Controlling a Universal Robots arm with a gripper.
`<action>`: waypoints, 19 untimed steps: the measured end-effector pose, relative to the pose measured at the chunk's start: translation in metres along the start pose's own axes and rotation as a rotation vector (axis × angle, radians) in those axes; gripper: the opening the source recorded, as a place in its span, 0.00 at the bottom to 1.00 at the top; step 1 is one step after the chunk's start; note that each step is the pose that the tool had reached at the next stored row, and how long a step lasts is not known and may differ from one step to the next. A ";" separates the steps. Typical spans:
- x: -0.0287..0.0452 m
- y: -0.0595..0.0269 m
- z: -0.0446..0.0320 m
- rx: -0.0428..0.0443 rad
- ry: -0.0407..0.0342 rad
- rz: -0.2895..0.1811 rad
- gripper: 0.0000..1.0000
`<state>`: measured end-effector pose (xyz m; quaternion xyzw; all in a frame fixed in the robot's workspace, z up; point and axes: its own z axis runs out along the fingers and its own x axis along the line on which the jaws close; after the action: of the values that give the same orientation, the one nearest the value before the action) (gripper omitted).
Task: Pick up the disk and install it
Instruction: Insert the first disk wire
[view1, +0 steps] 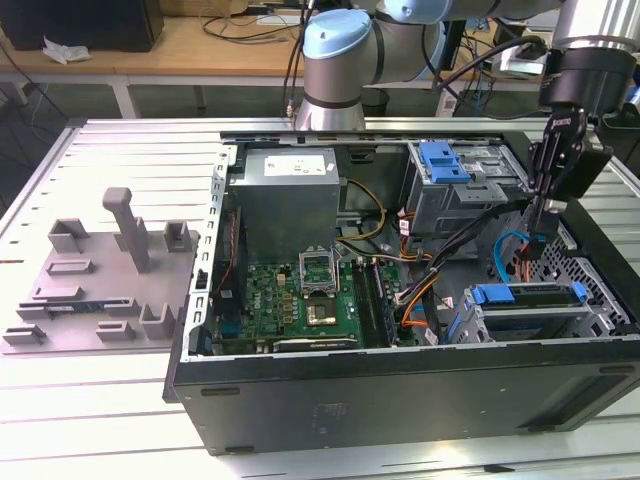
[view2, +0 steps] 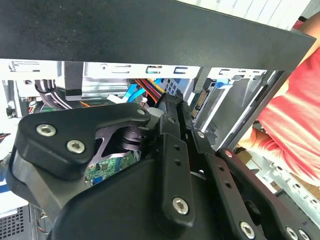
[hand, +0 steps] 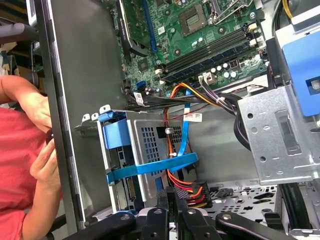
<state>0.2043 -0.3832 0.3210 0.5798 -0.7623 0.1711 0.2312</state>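
Closed gripper beside the seated disk

The disk (view1: 528, 297) lies flat in the perforated metal cage (view1: 525, 322) at the exterior view's right end of the computer case (view1: 400, 385). Its blue plastic frame is slotted in, so it looks installed. The gripper (view1: 537, 238) hangs just beside it among the cables (hand: 186, 135), its black fingers (view2: 172, 145) closed on a black cable connector.

Disk (hand: 117, 134) apparently in cage (hand: 150, 145), tool (hand: 170, 200) beside, hand (hand: 44, 162) near

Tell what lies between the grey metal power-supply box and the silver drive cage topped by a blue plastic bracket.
Loose yellow and black wires span that gap in the exterior view.
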 end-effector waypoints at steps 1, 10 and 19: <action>0.0008 -0.0002 0.0001 0.0000 0.0000 0.000 0.17; 0.0138 0.0020 0.0009 -0.0018 -0.0140 -0.002 0.17; 0.0349 -0.0010 0.0046 -0.0075 -0.0501 -0.010 0.17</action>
<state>0.1969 -0.4140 0.3363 0.5870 -0.7655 0.1525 0.2151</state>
